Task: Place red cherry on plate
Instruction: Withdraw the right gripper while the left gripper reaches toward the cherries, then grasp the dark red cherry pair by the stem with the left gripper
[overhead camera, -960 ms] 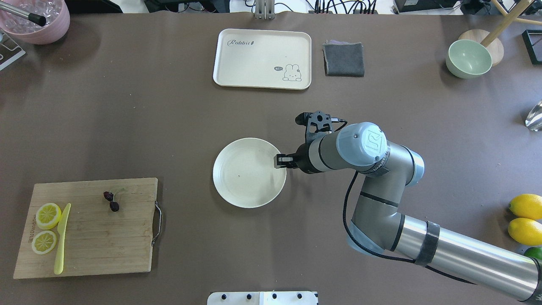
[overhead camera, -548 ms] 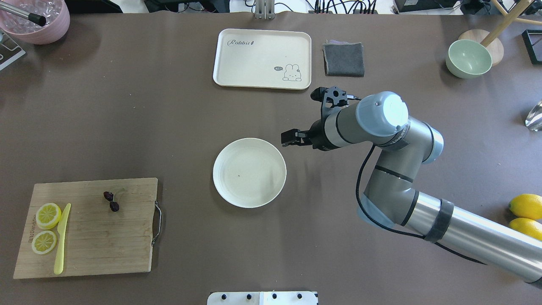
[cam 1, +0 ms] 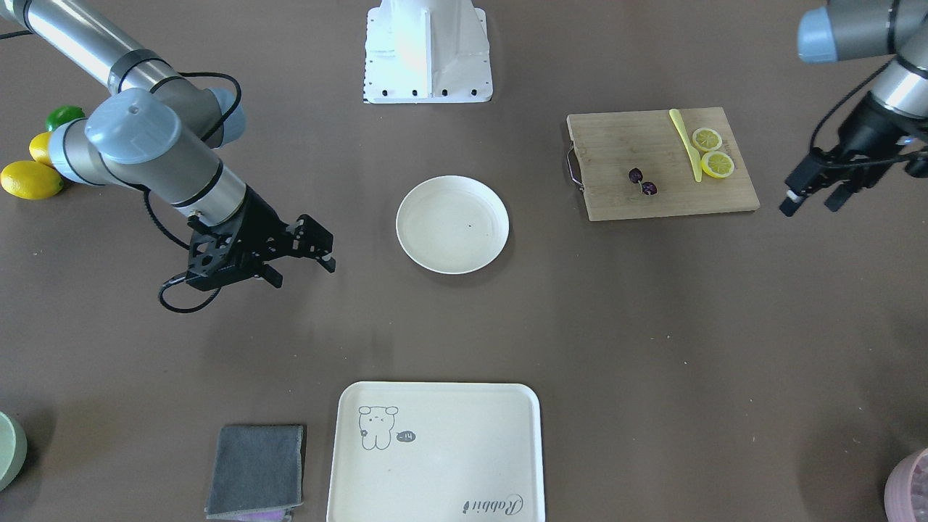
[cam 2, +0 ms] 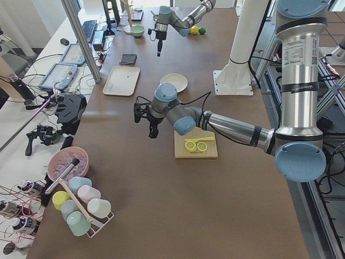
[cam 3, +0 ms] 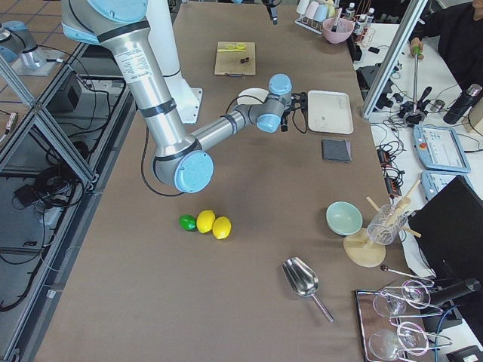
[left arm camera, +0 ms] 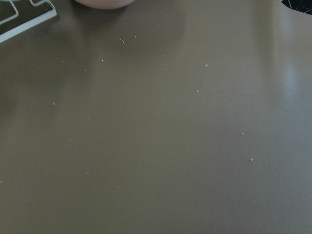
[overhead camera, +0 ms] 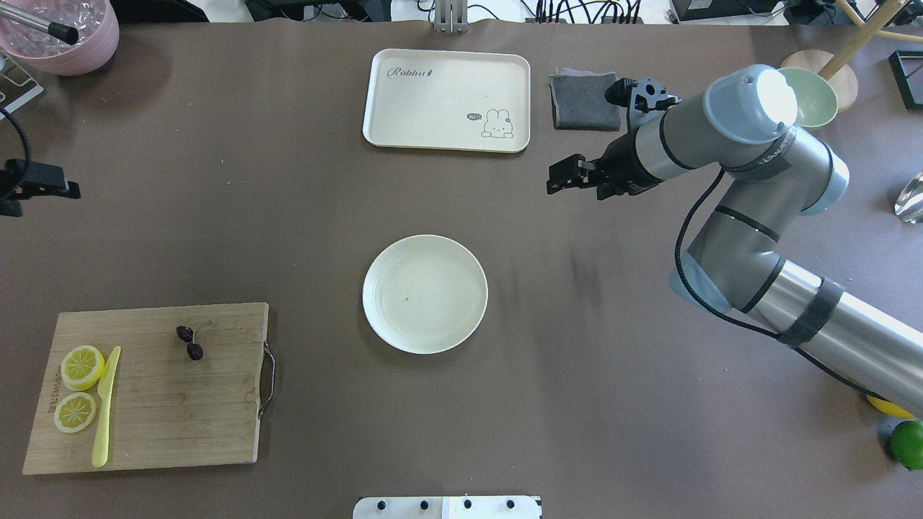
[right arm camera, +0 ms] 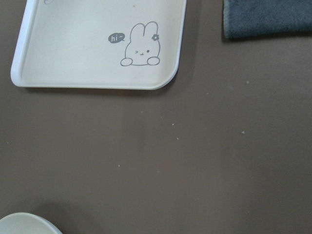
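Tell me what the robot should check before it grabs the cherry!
1. Is the cherry lying free on the board? ok.
2. Is the plate empty? ok.
3. Is the right gripper clear of the plate? ok, it is off near the tray.
4. Is the left gripper open? ok, its fingers are apart.
5. Is the left gripper over the cherry? not ok, it hangs past the board's lemon end.
6. Are the knife and lemon slices apart from the cherry? ok.
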Action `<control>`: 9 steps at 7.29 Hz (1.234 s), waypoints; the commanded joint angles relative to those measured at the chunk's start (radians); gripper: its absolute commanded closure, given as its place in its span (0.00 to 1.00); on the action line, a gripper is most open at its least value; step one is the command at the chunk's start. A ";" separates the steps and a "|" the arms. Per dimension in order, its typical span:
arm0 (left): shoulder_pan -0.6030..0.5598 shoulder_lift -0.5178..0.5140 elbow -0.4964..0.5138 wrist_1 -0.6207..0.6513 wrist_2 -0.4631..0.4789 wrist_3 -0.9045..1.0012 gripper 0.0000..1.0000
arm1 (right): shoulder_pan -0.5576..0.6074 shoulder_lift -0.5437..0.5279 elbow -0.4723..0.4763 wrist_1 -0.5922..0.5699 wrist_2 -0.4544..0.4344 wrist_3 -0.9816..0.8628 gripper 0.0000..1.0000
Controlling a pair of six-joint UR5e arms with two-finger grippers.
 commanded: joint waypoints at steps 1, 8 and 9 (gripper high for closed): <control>0.257 0.007 -0.059 0.017 0.216 -0.225 0.03 | 0.101 -0.043 -0.005 -0.002 0.093 -0.088 0.00; 0.568 -0.027 -0.093 0.220 0.371 -0.329 0.04 | 0.158 -0.110 -0.003 0.003 0.098 -0.192 0.00; 0.572 -0.027 -0.079 0.217 0.369 -0.329 0.19 | 0.158 -0.112 0.002 0.003 0.095 -0.192 0.00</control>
